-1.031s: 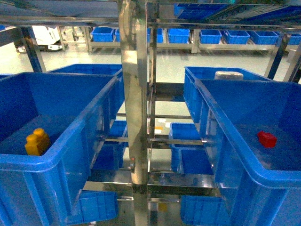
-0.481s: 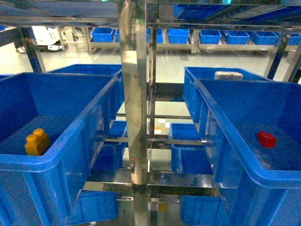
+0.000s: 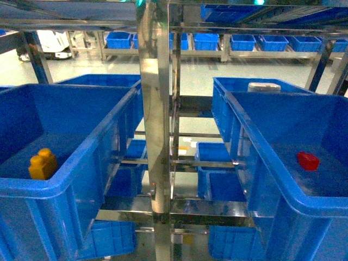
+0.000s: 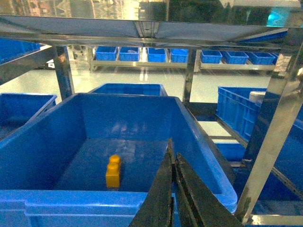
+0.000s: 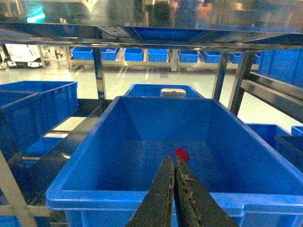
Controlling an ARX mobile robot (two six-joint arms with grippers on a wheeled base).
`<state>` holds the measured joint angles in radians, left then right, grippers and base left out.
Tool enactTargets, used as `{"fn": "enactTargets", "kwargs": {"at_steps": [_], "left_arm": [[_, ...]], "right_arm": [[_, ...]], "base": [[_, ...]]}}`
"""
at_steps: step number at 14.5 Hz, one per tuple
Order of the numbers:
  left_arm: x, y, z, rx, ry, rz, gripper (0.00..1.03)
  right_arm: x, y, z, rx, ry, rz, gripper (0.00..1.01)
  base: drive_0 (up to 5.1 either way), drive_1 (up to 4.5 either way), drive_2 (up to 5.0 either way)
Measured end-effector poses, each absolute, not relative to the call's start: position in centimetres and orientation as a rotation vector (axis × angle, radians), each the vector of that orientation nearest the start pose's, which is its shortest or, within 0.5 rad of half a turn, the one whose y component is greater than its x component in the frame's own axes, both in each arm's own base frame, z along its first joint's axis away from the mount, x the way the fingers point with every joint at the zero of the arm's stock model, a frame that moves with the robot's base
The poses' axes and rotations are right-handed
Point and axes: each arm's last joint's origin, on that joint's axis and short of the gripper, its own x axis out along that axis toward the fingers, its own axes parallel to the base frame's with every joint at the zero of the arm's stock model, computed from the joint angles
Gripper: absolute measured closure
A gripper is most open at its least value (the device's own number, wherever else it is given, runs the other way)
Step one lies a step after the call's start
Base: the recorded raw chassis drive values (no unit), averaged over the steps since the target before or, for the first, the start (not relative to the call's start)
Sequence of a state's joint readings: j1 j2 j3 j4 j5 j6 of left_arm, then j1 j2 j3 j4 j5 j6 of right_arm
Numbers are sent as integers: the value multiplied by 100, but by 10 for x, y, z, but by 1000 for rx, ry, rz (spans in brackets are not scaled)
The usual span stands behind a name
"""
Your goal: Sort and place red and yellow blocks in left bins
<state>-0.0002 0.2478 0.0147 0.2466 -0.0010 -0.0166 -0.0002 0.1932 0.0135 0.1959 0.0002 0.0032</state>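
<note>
The yellow brick (image 3: pixel 43 163) sits on the floor of the big blue crate on the left (image 3: pixel 65 187), close to that crate's near wall and toward its left side. From the left wrist view the same yellow brick (image 4: pixel 113 171) stands studs up, alone on the crate floor, with the crate's near rim (image 4: pixel 71 198) running below it. The left gripper (image 4: pixel 173 156) pokes up from the bottom edge of that view, its two dark fingers pressed together with nothing between them, hanging over the crate just right of its middle and apart from the brick.

Over on the right, the red cube (image 3: pixel 308 160) lies on the floor of the right-hand blue crate (image 3: pixel 255 147), about midway between its left and right sides. In the right wrist view the red cube (image 5: pixel 181 154) peeks out just above the tips of the right gripper (image 5: pixel 171 160). That gripper is clamped closed too, empty, fingers meeting at a point; whether the tips touch the cube I cannot tell from here.

Between the two crates stands a shiny steel post (image 3: pixel 155 109) of the shelving rack. Behind the right crate a pale round object (image 3: pixel 264 86) rests in another blue bin, and a row of smaller blue bins (image 3: pixel 217 41) lines the far shelf.
</note>
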Motion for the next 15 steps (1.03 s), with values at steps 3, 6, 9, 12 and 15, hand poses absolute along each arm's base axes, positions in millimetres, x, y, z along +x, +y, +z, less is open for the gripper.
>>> {"fn": "enactTargets", "kwargs": {"at_steps": [3, 6, 9, 12, 15], "left_arm": [[109, 0, 171, -17, -14, 2, 101], [97, 0, 167, -17, 2, 2, 101], [97, 0, 168, -15, -5, 2, 101], [97, 0, 167, -15, -1, 1, 101], [97, 0, 167, -15, -1, 1, 66]], "right_arm": [[99, 0, 165, 3, 30, 0, 99], [97, 0, 168, 3, -7, 0, 99], [97, 0, 167, 3, -4, -1, 99], [97, 0, 167, 3, -5, 0, 99], [97, 0, 167, 3, -5, 0, 63]], "base": [[0, 0, 0], [0, 0, 0], [0, 0, 0], [0, 0, 0], [0, 0, 0]]}}
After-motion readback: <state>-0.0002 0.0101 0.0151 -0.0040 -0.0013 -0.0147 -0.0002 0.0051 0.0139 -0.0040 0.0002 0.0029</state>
